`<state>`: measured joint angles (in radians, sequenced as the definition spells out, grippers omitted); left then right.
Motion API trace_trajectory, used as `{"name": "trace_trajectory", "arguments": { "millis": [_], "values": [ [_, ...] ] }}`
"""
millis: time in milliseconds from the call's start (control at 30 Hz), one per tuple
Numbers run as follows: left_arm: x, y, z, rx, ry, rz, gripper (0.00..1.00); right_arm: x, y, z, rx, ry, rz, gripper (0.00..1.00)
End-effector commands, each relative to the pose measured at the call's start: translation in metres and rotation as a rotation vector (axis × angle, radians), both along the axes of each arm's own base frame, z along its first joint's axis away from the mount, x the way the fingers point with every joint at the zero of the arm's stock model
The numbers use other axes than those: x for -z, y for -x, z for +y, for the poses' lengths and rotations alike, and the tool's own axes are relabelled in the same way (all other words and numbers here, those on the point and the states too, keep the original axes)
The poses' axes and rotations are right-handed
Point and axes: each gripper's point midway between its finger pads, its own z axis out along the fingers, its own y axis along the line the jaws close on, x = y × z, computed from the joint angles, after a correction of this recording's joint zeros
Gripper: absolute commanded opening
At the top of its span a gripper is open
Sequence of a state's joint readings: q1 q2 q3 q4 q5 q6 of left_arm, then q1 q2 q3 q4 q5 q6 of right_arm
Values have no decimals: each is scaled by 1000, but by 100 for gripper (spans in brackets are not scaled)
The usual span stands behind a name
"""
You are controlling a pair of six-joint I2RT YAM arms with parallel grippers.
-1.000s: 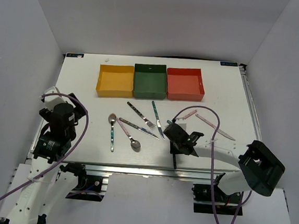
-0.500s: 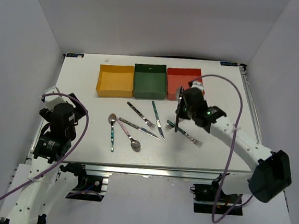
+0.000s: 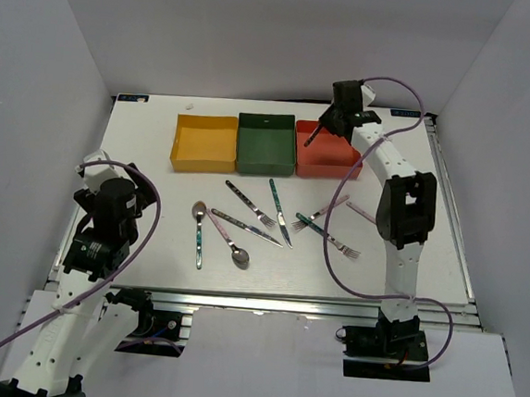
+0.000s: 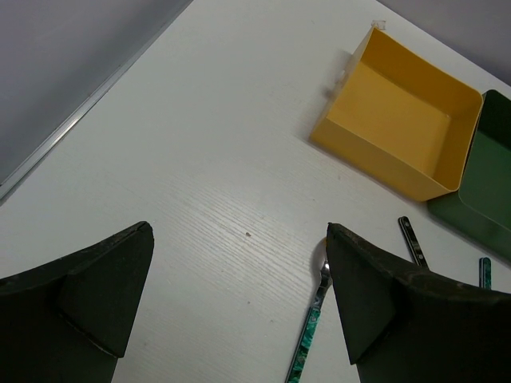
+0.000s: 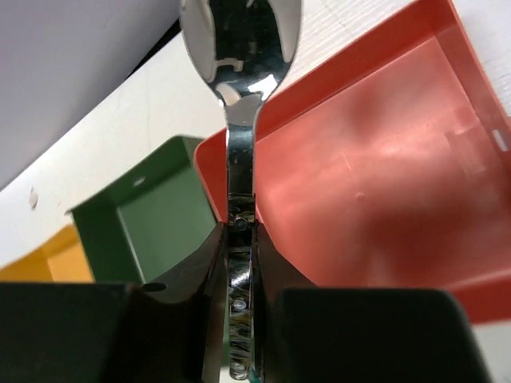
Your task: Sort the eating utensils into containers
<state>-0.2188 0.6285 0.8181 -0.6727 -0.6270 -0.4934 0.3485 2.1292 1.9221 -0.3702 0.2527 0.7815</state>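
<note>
Spoon [image 5: 239, 48] pinched by handle in right gripper [image 5: 242, 243], bowl leading, over red container [image 5: 383, 159] at table's 1 o'clock, likely poised for drop. Left gripper [image 4: 237, 267] spread wide, empty, parked 8 o'clock.

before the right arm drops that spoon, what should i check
1. Grip: ok. The right end effector is shut on the spoon handle, bowl pointing away.
2. Spoon over the red box: ok in the top view, though toward the side next to the green box.
3. Height above the box: cannot tell.
4. Red box bare: ok, nothing lies in it.
5. Left end effector out of the way: ok, open, by the yellow box, far from the red one.
</note>
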Motion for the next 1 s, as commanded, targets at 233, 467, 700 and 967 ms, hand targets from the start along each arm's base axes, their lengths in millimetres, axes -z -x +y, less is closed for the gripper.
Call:
{"name": "trace_trajectory", "arguments": {
  "millis": [233, 467, 700, 967],
  "values": [
    [2, -3, -3, 18, -8, 11, 98, 31, -19, -8, 157, -56, 46, 17],
    [6, -6, -4, 25, -10, 30, 98, 1, -8, -13, 137, -51, 1, 49],
    [5, -6, -4, 23, -11, 25, 98, -54, 20, 6, -32, -9, -86, 61],
    [30, -25, -31, 147, 28, 158, 98, -24, 169, 139, -531, 378, -15, 87]
  ]
}}
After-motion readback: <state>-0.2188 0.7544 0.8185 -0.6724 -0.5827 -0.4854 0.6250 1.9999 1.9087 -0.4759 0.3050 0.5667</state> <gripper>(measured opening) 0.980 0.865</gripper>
